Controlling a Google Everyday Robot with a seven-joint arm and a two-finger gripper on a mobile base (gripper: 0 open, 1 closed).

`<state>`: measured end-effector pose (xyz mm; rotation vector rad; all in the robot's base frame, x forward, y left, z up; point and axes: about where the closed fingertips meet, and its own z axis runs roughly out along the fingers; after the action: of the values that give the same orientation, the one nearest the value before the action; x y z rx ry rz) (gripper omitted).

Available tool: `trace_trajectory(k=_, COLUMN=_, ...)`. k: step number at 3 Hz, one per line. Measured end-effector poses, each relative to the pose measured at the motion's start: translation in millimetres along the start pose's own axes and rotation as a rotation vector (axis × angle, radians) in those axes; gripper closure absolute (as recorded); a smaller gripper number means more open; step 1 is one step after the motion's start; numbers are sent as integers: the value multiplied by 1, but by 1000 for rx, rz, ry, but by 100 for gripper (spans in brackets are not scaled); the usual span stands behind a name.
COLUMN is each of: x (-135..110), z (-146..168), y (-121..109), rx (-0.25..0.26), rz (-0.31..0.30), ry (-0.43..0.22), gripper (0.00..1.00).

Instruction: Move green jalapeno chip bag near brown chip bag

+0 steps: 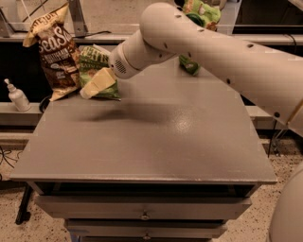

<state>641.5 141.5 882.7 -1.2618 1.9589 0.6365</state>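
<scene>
Crinkly light-green film: the jalapeno bag [92, 59] is standing on the back-left part of the table [165, 142]. The arm's shadow is falling on the grey top a little below and right of the bag, which I'm reading as resting, not lifted. The gripper is open: one cream finger [102, 80] is lying across the bag's lower face, the other is hiding behind. The bag is sitting at the arm's tip, long axis running roughly upright and tilting a bit.

The brown bag [54, 52] is standing just beside it on the left, leaning; it's tall, dark and glossy with white lettering. Their edges are looking close to touching, can't tell if they are.

I'm judging placement as done: the bag is on the table, not held. It's thin film, but it's likely going to stay standing once the gripper moves away. Another green bag [203, 13] is sitting at the back, behind the arm.
</scene>
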Motion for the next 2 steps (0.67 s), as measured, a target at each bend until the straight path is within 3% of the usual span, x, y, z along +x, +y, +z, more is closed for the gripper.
trace_trajectory(k=1, x=8, z=-18, y=-12, rx=35, rz=-6, ry=-4, gripper=0)
trace_trajectory(k=2, x=21, z=-57, y=-26, rx=89, rz=-25, ry=1, gripper=0)
